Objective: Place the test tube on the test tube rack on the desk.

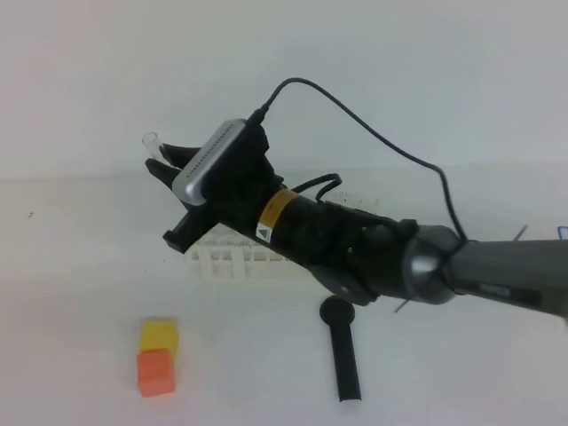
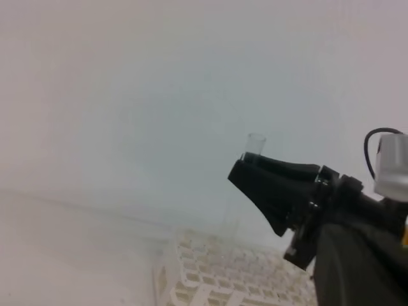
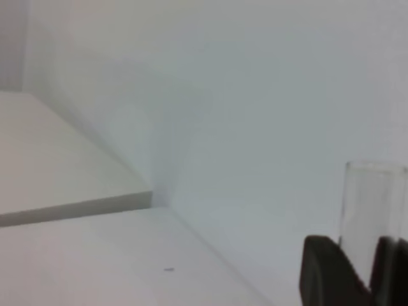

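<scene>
Tube-to-rack alignment decides this: the right gripper (image 1: 169, 164) clamps the test tube (image 1: 153, 144) upright, raised above the far-left end of the test tube rack (image 1: 232, 257); left gripper, unseen, is closed.

The right arm (image 1: 497, 271) is grey, its wrist section black with an orange band (image 1: 277, 213). A silver camera (image 1: 209, 161) sits above the black gripper (image 1: 169, 164), with 1 black cable (image 1: 373, 133) behind.
</scene>
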`<state>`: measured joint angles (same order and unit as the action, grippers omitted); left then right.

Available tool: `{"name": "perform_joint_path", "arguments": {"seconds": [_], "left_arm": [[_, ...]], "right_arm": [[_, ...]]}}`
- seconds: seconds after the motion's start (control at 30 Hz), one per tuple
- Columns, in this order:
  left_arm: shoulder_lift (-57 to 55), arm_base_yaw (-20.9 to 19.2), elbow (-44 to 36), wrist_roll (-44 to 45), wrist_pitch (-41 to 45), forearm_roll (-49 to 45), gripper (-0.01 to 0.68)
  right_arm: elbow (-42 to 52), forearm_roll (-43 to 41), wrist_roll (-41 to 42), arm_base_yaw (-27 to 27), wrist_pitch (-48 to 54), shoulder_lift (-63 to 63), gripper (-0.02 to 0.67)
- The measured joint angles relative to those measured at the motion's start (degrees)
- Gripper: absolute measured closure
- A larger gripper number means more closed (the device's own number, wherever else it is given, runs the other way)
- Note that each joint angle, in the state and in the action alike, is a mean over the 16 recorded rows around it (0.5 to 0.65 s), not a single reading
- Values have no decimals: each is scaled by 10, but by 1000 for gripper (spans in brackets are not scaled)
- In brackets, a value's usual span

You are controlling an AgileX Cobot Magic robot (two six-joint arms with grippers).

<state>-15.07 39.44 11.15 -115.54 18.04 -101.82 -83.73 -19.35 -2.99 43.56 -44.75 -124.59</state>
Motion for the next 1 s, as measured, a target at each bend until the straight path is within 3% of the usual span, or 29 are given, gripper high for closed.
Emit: {"name": "perform_joint_path", "arguments": {"seconds": [0.33,1.0], "left_arm": [[0,0,0,15,5,0,673],[0,0,0,21,7,0,673]], "right_arm": [[-76,60,1,3,3,-70,521],[-85,69,-66,3,-3,-87,521]]}}
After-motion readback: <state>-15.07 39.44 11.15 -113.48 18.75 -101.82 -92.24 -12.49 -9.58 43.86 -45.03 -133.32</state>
